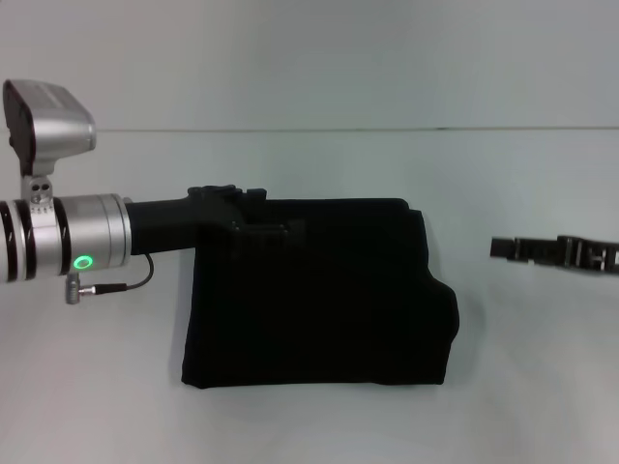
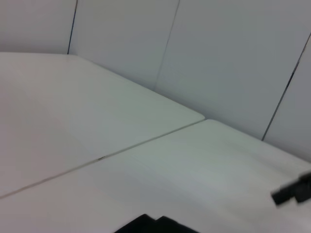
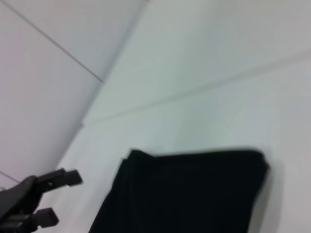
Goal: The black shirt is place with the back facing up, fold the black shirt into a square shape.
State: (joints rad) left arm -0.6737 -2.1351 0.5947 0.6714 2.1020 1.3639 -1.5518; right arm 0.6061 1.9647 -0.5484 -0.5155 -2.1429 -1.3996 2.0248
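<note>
Head camera looks down; both wrist cameras, seemingly low, share the black shirt (image 1: pixel 319 290).

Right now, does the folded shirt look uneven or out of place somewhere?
Mostly tidy: the black shirt lies as a near-square on the white table. Its right edge is uneven, with the lower part bulging outward. The left gripper is over its far-left corner; the right gripper is apart.

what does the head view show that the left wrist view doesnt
Only the head view shows the black shirt whole, folded into a rough square on the white table, with the left gripper over its far left corner. Of the two, only the left wrist view shows the panelled wall behind the table. Both show the table, some black cloth, and the right gripper off to the shirt's right side, clear of it.
</note>
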